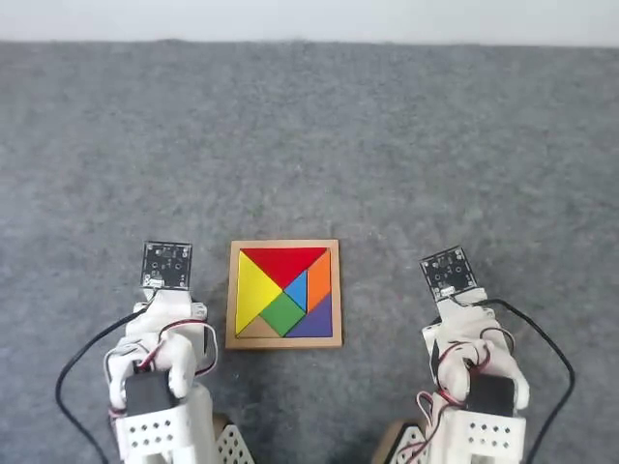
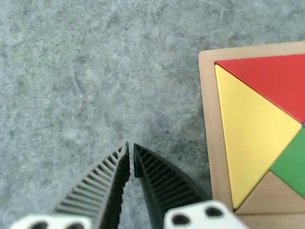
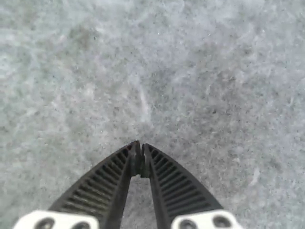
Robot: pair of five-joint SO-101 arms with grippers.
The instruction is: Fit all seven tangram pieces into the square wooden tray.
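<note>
The square wooden tray [image 1: 232,295] lies on the grey felt between the two arms. In it lie a red triangle [image 1: 283,261], a yellow triangle [image 1: 251,290], an orange piece [image 1: 320,280], a small blue triangle [image 1: 297,288], a green square [image 1: 282,312], a purple piece [image 1: 317,317] and a wood-coloured triangle [image 1: 253,330] at the near left corner. My left gripper [image 2: 129,146] is shut with nothing in it, over bare felt just left of the tray's rim [image 2: 207,119]. My right gripper [image 3: 140,143] is shut and holds nothing, over felt to the tray's right.
Grey felt [image 1: 309,145] covers the table, with open room beyond the tray and to both sides. The left arm's body [image 1: 155,387] and the right arm's body [image 1: 474,387] stand at the near edge, with black cables looping beside them.
</note>
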